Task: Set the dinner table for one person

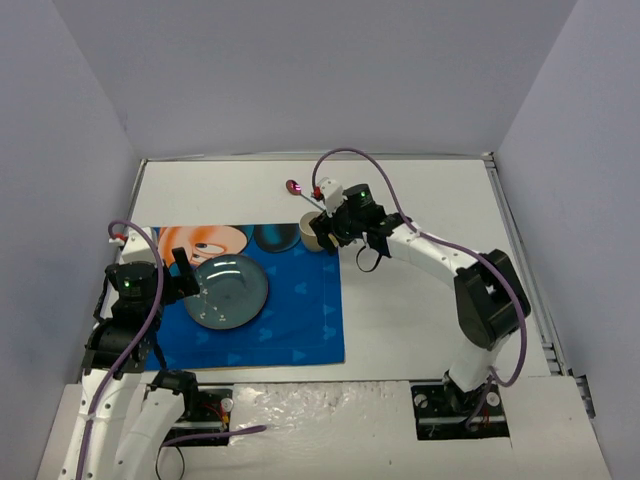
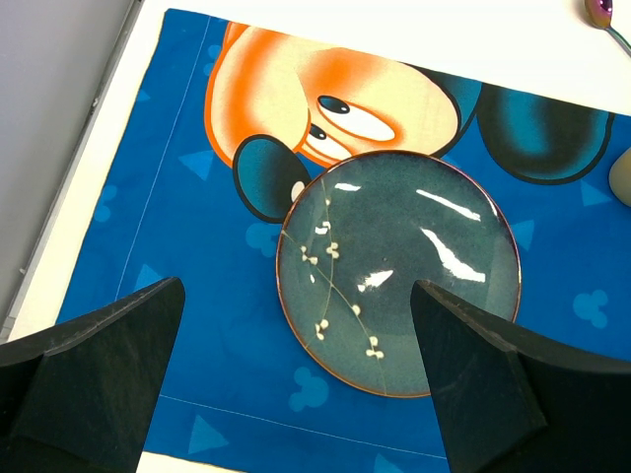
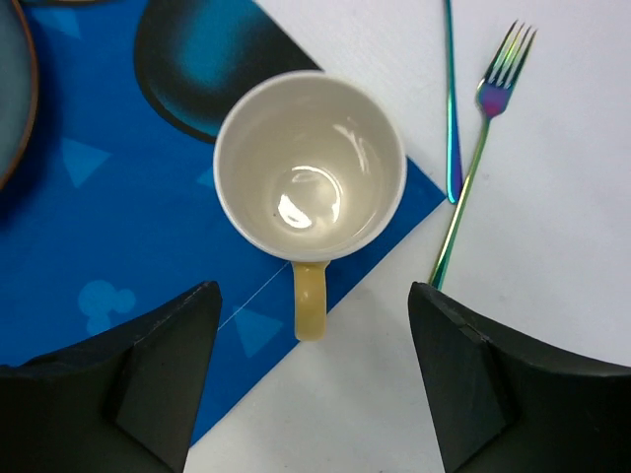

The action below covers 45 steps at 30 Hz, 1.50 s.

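Right end effector above corner mug

In the right wrist view, right of the mug, we find the fork and a second slim utensil lying in the way, with bare dinner table beyond them. Left of the mug, open placemat runs to the plate.

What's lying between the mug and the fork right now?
A slim iridescent utensil handle lies on the dinner table between the mug and the fork; the right wrist view shows it.
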Available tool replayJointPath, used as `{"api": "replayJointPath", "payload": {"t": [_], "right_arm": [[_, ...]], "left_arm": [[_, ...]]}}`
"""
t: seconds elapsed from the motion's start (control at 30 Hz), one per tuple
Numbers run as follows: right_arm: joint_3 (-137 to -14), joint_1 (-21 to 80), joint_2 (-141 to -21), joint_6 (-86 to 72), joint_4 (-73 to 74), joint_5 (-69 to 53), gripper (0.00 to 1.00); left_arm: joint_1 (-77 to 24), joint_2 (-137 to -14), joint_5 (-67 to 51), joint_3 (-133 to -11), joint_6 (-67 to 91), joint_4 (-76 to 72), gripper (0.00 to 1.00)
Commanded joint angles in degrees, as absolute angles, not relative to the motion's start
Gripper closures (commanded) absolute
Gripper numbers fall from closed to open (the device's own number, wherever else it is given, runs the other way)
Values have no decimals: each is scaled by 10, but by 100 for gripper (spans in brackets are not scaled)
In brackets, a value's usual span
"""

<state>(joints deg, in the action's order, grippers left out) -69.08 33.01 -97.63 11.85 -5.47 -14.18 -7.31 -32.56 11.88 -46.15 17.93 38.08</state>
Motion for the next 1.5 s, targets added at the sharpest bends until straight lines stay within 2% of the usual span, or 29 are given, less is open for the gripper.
{"api": "replayJointPath", "payload": {"t": [0.0,0.17,0.4,0.67,1.0,1.47], "right_arm": [[-763,292,-907,53,-69,-162,21],[-823,224,-942,24,-63,-156,19],[-895,214,-1046,61,-62,-125,15],[-946,216,-1155,98,-74,-124,29],[-980,234,-1263,132,-108,-125,53],[-1005,247,-1328,125,-131,-103,62]], "left_arm": [[-67,-331,116,-468,168,341,3],[-66,-332,114,-468,169,340,3],[-64,-337,116,-468,168,343,3],[-62,-348,117,-469,168,342,3],[-59,-361,118,-469,168,344,3],[-59,-361,115,-468,168,344,3]]}}
